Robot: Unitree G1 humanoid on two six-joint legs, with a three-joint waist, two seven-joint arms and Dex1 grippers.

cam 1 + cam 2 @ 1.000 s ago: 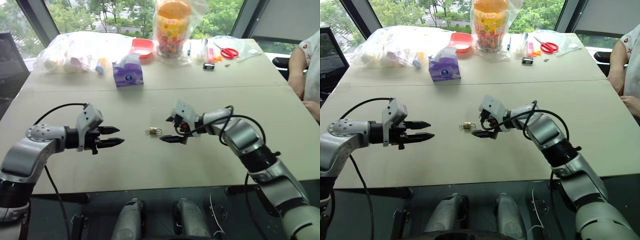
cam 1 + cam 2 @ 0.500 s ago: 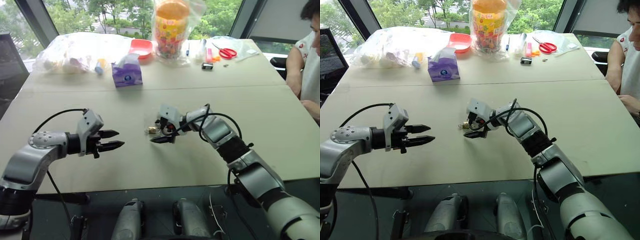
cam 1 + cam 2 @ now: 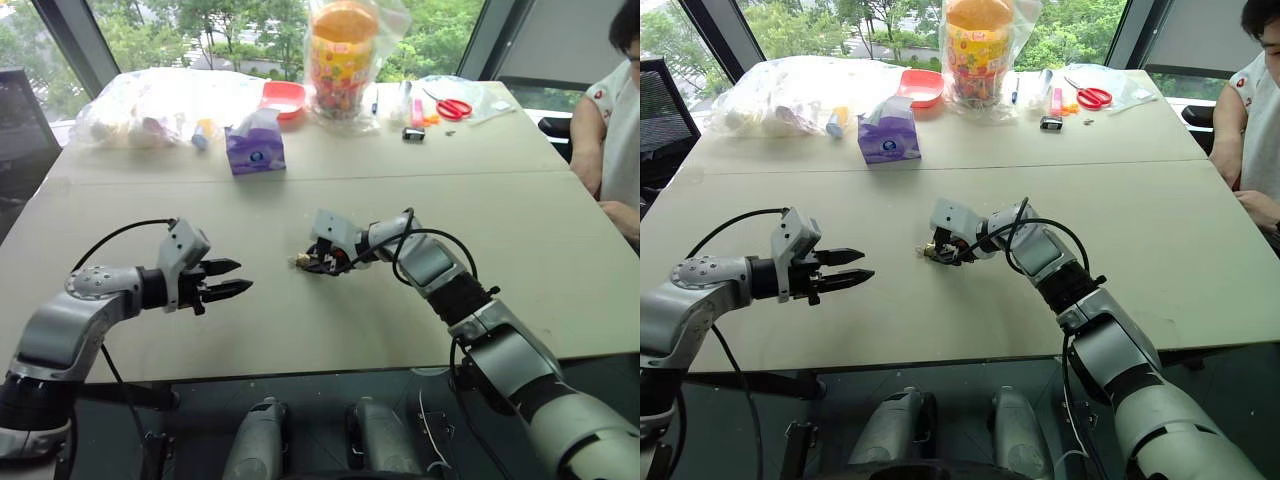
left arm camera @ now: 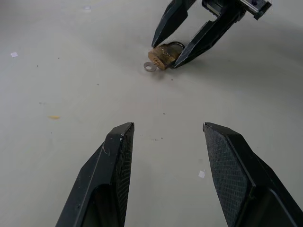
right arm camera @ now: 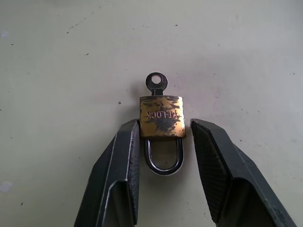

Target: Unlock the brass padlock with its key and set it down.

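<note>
Right tool (image 5: 163, 127) moved in over padlock (image 5: 161, 117), now straddling it, pads touching body sides, grip unconfirmed | padlock mid-surface (image 3: 150, 330), key (image 5: 156, 83) inserted | left tool (image 4: 165, 137) open, apart | pinch body squarely, leave key exposed

Head cameras look down the table (image 3: 300, 330); only the right wrist camera sees the brass padlock (image 5: 162, 116) up close.

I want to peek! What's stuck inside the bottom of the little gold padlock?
The key sits in the brass padlock: its round head pokes out. The blade is hidden inside the body. The right pincer straddles the lock.
</note>
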